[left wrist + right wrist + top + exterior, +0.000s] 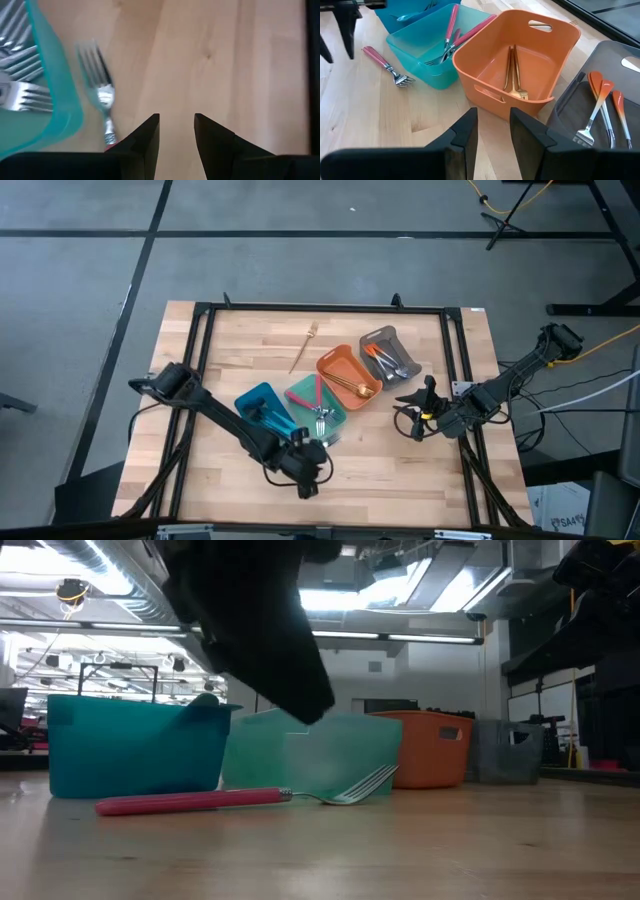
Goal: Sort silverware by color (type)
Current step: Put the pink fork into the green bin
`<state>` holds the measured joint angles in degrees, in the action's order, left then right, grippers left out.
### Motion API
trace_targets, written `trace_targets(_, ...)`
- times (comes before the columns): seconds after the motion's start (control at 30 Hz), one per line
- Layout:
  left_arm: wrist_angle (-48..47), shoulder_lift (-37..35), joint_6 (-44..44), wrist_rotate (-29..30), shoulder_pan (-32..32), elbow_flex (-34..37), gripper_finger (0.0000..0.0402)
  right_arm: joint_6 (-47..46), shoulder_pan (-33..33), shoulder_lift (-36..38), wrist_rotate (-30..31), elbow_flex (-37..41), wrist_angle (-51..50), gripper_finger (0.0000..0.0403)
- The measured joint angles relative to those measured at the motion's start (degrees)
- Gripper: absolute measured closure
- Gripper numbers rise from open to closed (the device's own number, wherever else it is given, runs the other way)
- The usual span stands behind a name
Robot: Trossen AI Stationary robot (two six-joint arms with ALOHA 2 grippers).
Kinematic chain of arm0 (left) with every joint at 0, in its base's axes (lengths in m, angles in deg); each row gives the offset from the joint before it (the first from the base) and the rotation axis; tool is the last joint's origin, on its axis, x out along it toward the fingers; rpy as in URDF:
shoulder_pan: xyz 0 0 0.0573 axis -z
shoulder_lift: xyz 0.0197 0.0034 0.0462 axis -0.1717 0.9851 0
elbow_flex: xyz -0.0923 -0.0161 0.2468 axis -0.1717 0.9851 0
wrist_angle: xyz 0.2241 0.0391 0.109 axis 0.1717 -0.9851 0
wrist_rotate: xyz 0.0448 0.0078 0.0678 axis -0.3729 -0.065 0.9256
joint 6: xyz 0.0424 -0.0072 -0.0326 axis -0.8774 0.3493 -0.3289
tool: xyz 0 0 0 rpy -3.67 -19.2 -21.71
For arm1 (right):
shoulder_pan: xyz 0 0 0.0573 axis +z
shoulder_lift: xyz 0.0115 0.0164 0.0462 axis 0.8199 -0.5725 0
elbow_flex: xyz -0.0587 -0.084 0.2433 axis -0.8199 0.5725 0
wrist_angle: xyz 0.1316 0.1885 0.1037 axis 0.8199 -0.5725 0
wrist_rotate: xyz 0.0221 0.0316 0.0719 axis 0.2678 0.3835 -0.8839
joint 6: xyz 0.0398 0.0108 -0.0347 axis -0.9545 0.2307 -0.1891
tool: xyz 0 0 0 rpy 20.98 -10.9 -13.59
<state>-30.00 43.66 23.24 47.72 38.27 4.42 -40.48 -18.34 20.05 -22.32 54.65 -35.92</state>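
Note:
A pink-handled fork (200, 802) lies flat on the wood beside the teal tray (55, 100); its tines (95, 65) point along the tray's wall. My left gripper (176, 131) hovers open just above the table next to this fork's handle (376, 56), touching nothing. The teal tray (427, 40) holds pink-handled forks, the orange tray (520, 55) gold ones, the grey tray (615, 65) orange-handled ones, and the blue tray (262, 408) blue ones. A gold fork (304, 346) lies alone on the far part of the table. My right gripper (493, 131) waits open near the orange tray.
The four trays stand in a slanting row across the table's middle (330, 385). Bare wood (400, 470) stretches along the near edge between the two arms. A black frame (320, 308) borders the tabletop. Room fixtures show beyond the table in the low view.

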Motion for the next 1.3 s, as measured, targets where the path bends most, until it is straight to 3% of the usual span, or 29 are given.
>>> trace_targets(0.3,-11.88,1.18,6.01,4.42,-0.13,-2.91,0.0286,-0.09,0.00,0.00,-2.45,0.00,-0.03,0.0297)
trace_targets(1.3,-9.39,4.41,9.73,4.98,-1.50,-0.94,0.0286,-0.09,0.00,0.00,-2.48,0.00,0.51,0.0297)
